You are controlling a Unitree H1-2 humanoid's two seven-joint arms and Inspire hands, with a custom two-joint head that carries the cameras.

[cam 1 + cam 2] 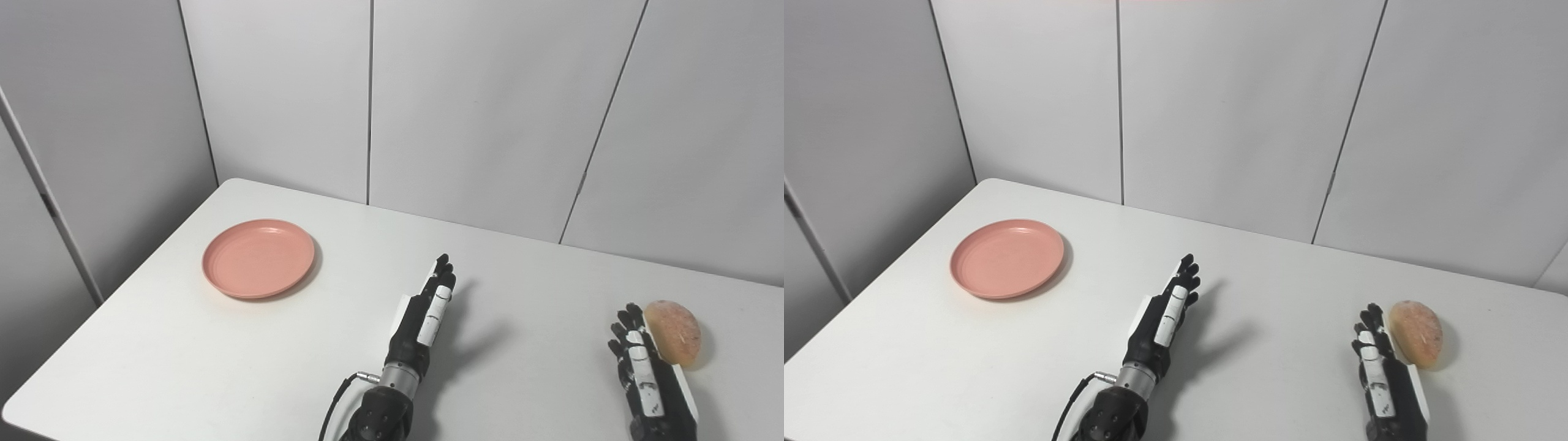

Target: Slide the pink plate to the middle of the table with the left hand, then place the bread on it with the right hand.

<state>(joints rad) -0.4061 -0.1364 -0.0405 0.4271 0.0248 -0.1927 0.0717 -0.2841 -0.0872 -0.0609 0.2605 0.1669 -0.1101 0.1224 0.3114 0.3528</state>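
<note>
A round pink plate (258, 258) lies flat and bare on the white table (343, 245), toward its far left. My left hand (425, 315) is near the table's middle, well to the right of the plate, with fingers stretched out straight and holding nothing. A brown bread roll (674, 332) rests on the table at the near right. Just left of the roll stands my right hand (642, 367), edge-on with fingers extended; whether it touches the bread cannot be told.
Grey wall panels (478, 104) stand right behind the table's far edge and along its left side. A black cable (334, 398) loops from the left wrist near the front edge.
</note>
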